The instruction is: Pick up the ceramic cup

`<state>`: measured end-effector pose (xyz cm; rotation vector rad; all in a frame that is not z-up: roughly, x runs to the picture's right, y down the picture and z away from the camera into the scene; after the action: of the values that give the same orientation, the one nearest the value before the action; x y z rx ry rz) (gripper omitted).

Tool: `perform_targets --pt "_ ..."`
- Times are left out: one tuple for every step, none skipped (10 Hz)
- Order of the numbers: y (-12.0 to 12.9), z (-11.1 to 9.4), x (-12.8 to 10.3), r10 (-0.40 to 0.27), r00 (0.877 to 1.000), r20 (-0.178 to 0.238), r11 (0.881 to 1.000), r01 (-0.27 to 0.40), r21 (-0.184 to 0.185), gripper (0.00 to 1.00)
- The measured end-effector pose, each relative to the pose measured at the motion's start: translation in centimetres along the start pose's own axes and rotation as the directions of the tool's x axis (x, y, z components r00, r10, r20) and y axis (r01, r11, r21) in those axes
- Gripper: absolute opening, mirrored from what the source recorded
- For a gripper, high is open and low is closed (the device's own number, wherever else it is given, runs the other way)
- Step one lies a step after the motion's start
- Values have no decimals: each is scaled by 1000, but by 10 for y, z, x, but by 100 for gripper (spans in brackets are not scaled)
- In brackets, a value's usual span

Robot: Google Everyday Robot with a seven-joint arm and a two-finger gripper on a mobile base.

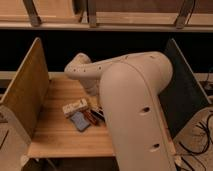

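No ceramic cup shows in the camera view; it is hidden or out of view. My cream-coloured arm (pixel 132 110) fills the middle and right of the picture. It rises from the lower right and bends at a joint (pixel 80 71) over the back of the wooden table (pixel 60 140). From that joint the arm runs down behind the large link. The gripper is hidden behind that link and does not show.
On the table, left of the arm, lie a whitish packet (pixel 75 107), a blue-grey flat item (pixel 80 121) and a dark and red item (pixel 95 115). A wooden side panel (pixel 25 97) stands on the left and a dark panel (pixel 186 92) on the right. Cables (pixel 200 137) lie on the floor at right.
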<state>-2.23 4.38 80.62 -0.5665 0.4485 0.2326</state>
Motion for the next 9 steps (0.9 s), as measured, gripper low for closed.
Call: perform_targets --pt "-9 -18 -2 15 997 79 998 -19 51 80" --pt "-16 -41 2 38 982 187 992 -59 108 80" --pt "-17 -59 17 71 956 283 983 -116 143 80" --pt "-15 -73 34 112 924 365 971 -180 159 80" --pt "-11 -82 53 160 888 432 956 -248 156 80" --pt "-3 -91 68 197 850 489 942 -303 147 80" --pt "1 -95 73 210 832 514 935 -324 142 80" --pt "4 -98 77 218 819 531 931 -338 139 80" --pt "4 -99 77 218 818 532 931 -339 139 80"
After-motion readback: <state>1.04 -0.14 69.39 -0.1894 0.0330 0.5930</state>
